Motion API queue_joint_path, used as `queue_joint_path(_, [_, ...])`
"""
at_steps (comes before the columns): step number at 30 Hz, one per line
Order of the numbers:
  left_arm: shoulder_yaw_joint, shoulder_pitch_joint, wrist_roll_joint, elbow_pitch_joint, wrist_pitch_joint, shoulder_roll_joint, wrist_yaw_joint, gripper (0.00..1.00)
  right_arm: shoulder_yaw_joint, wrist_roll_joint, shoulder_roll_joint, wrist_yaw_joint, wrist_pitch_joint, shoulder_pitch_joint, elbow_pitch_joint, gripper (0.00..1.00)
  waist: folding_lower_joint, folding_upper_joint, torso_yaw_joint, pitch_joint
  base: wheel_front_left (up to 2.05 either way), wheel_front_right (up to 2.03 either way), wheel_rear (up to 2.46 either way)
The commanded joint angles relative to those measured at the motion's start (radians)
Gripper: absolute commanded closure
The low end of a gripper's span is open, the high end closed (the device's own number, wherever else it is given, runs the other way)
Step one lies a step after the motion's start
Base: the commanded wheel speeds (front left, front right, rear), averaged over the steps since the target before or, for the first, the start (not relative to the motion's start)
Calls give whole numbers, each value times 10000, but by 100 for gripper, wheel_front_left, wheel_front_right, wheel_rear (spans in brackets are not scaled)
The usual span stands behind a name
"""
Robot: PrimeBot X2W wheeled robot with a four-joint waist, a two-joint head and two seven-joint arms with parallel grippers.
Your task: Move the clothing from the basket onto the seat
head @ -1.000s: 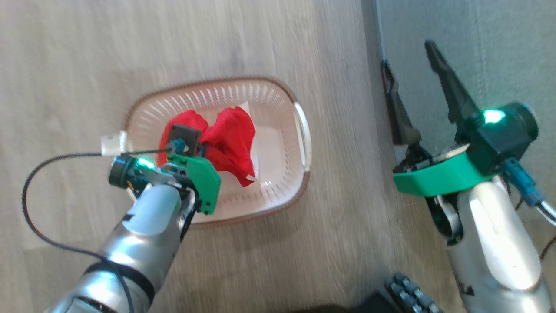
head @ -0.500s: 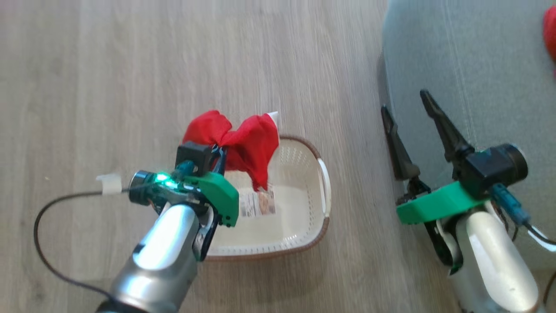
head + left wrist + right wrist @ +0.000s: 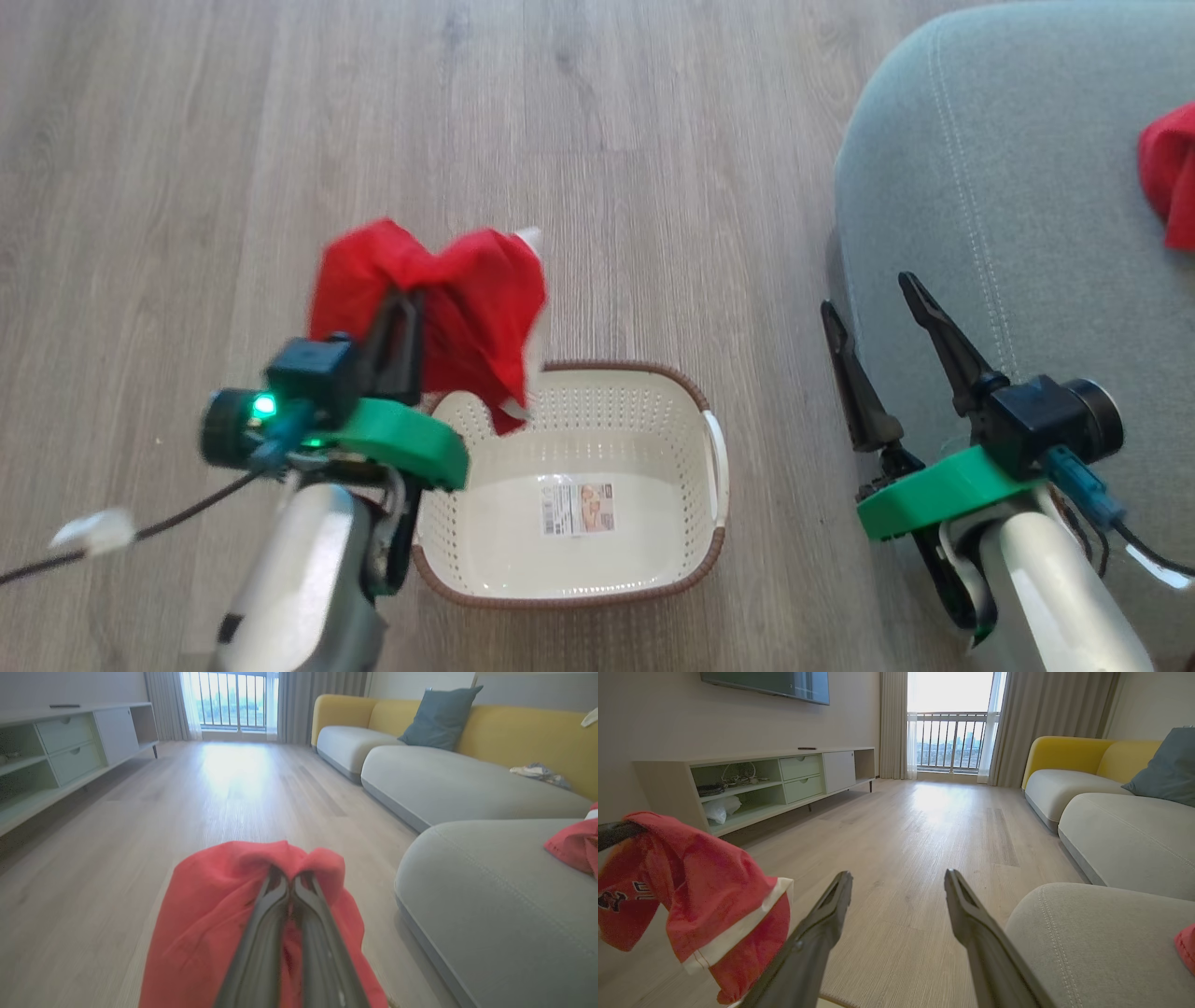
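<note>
Clamping gripper: the left gripper (image 3: 403,304) has its jaws pressed together, with a fold of red cloth pinched between the two dark fingers.
Held garment: the red garment (image 3: 457,289) hangs bunched from those fingertips, lifted clear of the basket. In the head view it sits over the floor just past the basket's far rim. A white band shows along its lower edge in the right wrist view.
Basket: the basket (image 3: 621,403) stands upright on the wood floor (image 3: 607,140) between the two arms. Its bottom shows bare cream plastic with a printed label (image 3: 579,509) on it.
Right gripper: the right gripper (image 3: 865,294) has its jaws spread wide, gripping nothing and touching nothing. It hovers at the rounded edge of the seat — one finger over the floor, the other over the cushion's edge.
Seat: the seat (image 3: 1008,187) is grey-green with pale stitched seams. It lies to the robot's right of the basket, apart from it.
Second garment: a second red garment (image 3: 1169,182) lies on the seat at the far right edge of the head view, well apart from both grippers.
</note>
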Motion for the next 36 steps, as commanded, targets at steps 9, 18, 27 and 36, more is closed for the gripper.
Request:
queue_joint_path(9, [1364, 224, 547, -4324, -125, 47, -563, 100, 190, -7, 12, -2, -65, 140, -263, 0, 1, -1, 44, -293, 0, 0, 0])
queue_joint_path(18, [1196, 1, 281, -6139, -126, 45, -730, 100, 233, -25, -17, -2, -65, 153, -308, 0, 1, -1, 38, -305, 0, 0, 0])
queue_joint_path(27, [407, -201, 383, -6262, -126, 44, -1287, 100, 371, 27, -76, -2, -65, 139, -508, 0, 1, -1, 63, -237, 0, 0, 0])
queue_joint_path(36, [-672, -89, 906, -5044, -126, 44, -2201, 100, 1183, 332, -477, -2, -65, 183, -1068, 0, 1, -1, -31, -249, 0, 0, 0])
